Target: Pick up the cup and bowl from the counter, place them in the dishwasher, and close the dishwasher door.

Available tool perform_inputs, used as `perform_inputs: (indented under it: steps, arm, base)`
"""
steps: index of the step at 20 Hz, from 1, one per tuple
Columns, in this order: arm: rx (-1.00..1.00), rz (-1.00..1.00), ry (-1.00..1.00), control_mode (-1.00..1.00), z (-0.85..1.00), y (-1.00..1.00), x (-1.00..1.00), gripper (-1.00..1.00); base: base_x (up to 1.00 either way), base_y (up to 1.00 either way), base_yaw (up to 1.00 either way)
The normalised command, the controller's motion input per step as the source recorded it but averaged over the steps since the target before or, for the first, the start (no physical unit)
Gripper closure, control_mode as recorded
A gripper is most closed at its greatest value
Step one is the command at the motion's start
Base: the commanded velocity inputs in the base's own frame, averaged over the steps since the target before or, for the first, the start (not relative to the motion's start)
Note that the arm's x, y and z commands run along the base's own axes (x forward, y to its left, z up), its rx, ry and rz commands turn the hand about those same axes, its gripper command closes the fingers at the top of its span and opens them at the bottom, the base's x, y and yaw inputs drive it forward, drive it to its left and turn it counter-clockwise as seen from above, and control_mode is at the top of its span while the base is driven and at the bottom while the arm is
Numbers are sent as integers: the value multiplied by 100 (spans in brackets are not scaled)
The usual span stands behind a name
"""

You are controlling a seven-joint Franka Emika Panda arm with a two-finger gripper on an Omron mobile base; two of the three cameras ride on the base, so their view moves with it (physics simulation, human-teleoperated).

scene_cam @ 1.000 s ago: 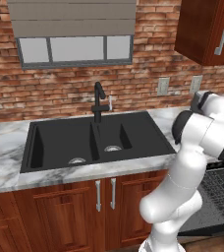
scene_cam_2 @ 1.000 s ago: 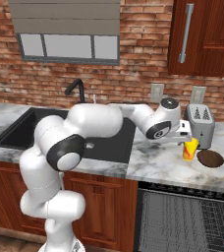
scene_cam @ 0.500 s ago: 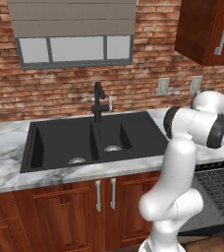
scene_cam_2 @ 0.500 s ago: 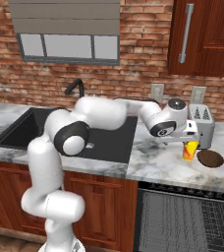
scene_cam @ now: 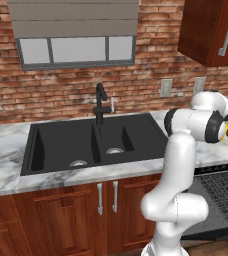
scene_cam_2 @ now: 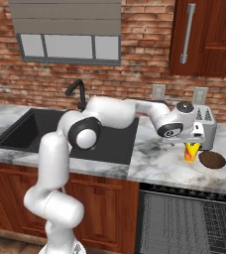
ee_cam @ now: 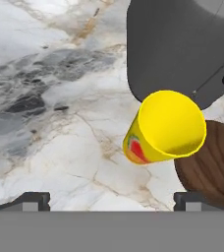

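- Dishwasher [scene_cam_2: 184, 223]: nearest item, set under the bench at right; dark wire rack visible in its open front, between red-brown cabinets [scene_cam_2: 100, 208].
- Arm: white, rising from the base in front of the cabinets, folded at a dark elbow joint over the front edge of the bench, then reaching rightward across the sink's right end to the cup; the wrist hangs low above it, with the hand pointed downward.
- Pincer [ee_cam: 111, 199]: spread wide, holding nothing; its two dark fingertips [ee_cam: 33, 199] stand well apart above bare marble, the cup beyond and between them, nearer the right tip.
- Bench [scene_cam_2: 159, 163]: white-and-grey veined marble carrying the items below.
- Cup [scene_cam_2: 191, 152]: small, yellow, a red-and-green mark on its side; upright on the bench directly beneath the hand, untouched.
- Bowl [scene_cam_2: 212, 159]: shallow, dark brown, just beside the cup on its right, appearing to touch it in the hand view.
- Toaster [scene_cam_2: 205, 130]: silver, just behind the cup and bowl.
- Sink [scene_cam: 93, 142]: black, double, with black tap [scene_cam: 101, 103] at its rear.
- Back wall [scene_cam_2: 135, 64]: red brick, with window [scene_cam: 76, 50] and upper wooden cupboard [scene_cam_2: 204, 37].
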Motion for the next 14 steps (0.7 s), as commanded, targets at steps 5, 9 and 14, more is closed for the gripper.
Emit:
perform_inputs:
  steps: [5, 9, 14]
  arm:
    - [0, 0, 0, -100, -16, -12, 41, -100]
    - [0, 0, 0, -100, -24, -7, 40, -100]
    - [0, 0, 0, -100, -32, -5, 30, -100]
  base:
    - [0, 0, 0]
    - [0, 0, 0]
    - [0, 0, 0]
